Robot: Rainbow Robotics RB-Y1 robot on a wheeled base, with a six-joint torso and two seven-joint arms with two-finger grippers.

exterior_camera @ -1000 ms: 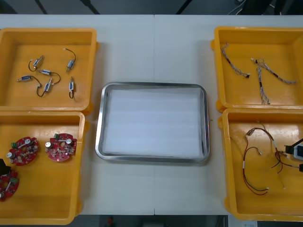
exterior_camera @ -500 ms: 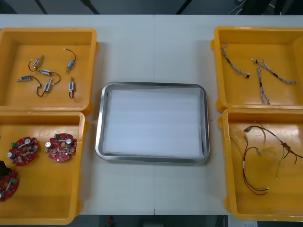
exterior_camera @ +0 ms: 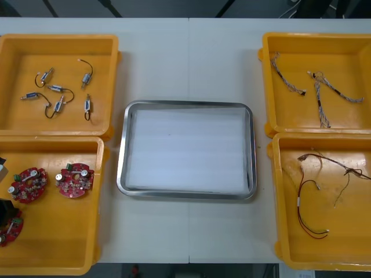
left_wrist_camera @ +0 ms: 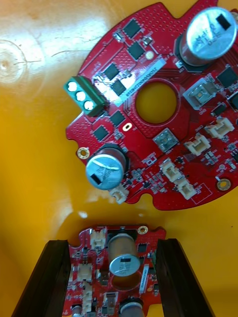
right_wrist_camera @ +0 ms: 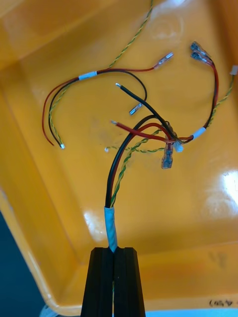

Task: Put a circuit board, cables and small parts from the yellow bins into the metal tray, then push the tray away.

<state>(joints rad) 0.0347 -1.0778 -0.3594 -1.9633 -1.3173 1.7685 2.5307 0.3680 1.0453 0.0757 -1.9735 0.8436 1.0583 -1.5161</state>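
your round red circuit boards [exterior_camera: 74,180] lie flat in the near left yellow bin [exterior_camera: 58,237]. one red and yellow cable [right_wrist_camera: 111,224] is raised at one end.

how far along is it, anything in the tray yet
Done: nothing, the metal tray is bare. In hand: the right tool is shut on a cable; the left tool brackets a circuit board. Left: loading those, small metal parts, then pushing the tray.

gloss on plastic, shine on metal
my right bin [right_wrist_camera: 198,208] gleams like wet plastic; the tray [exterior_camera: 122,165] rim is polished metal, matt white inside.
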